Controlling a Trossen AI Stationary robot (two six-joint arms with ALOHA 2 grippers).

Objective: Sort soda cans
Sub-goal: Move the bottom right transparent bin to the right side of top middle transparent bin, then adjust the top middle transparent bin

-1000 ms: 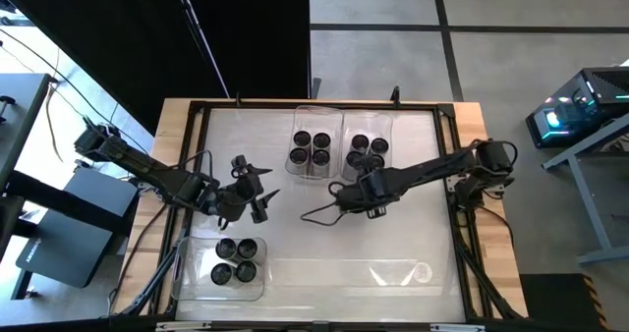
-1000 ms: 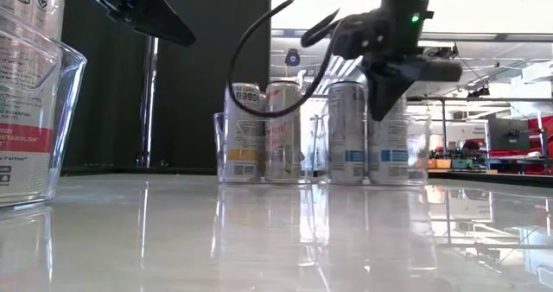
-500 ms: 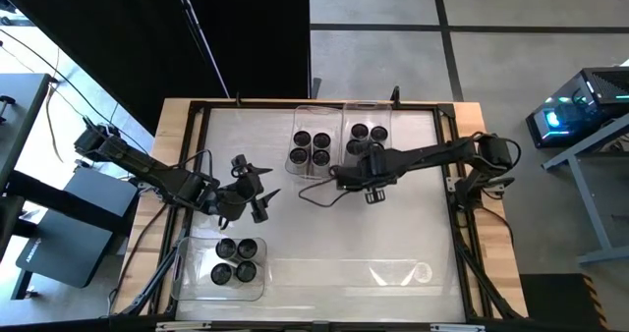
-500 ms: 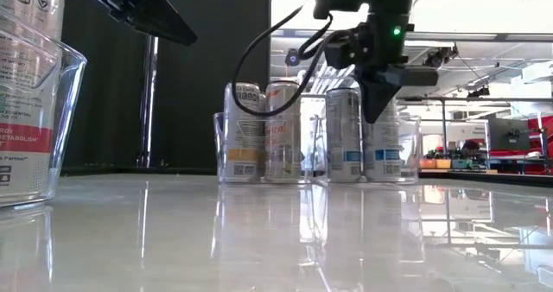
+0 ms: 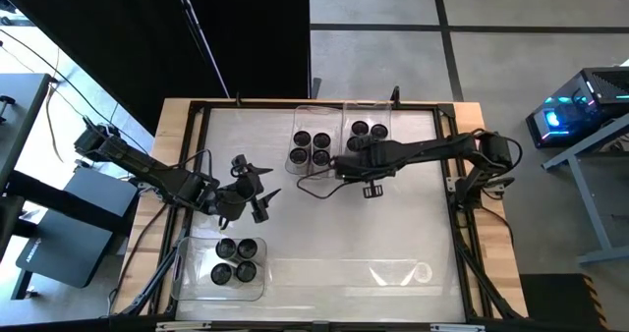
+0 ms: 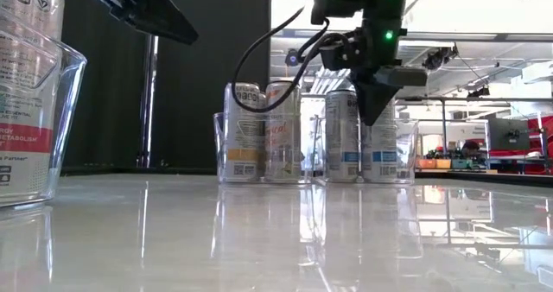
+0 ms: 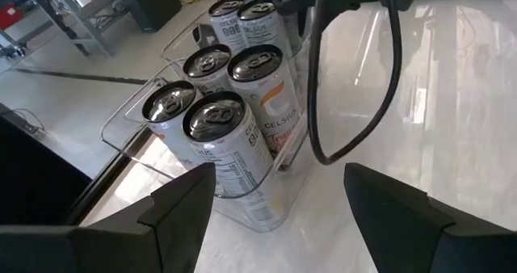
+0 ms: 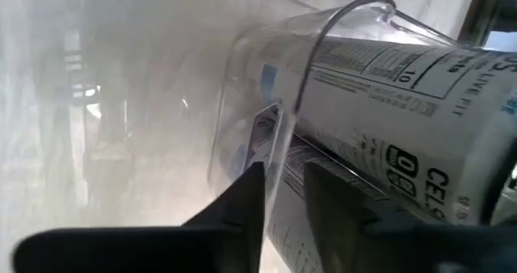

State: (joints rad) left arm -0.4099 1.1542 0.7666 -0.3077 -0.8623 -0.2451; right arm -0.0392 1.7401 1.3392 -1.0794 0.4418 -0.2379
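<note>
We see every one of the soda cans (image 5: 312, 147) standing upright in a clear bin, long axis vertical, dark tops up. 4 sit in the far left bin (image 5: 298, 126), 4 more in the near bin (image 5: 197, 278) at the bench's (image 5: 413, 224) left front. In the far right bin (image 5: 388, 118) we count 3 tops, with the right arm hiding the rest. We find no loose can on the bench.

The right gripper (image 5: 354, 163) is at work. It reaches across to the near edge of the far right bin and points down just in front of the cans there in the low view (image 6: 371, 111). Its wrist view (image 8: 283, 184) shows a can's printed side very close beyond the bin's clear wall. Its fingers are slightly apart, though whether they are being released or clenched we cannot tell, and we see nothing clearly gripped.

The left gripper (image 5: 254, 193) hovers above mid-bench between the near bin and the far bins. Its fingers (image 7: 182, 204) are spread wide, grasping nothing.

We judge the next move turns on that far right bin. Its cans lie straight ahead of and below the right gripper, so they would have to be cleared or taken along their upright axis. The right arm is much the nearer.
</note>
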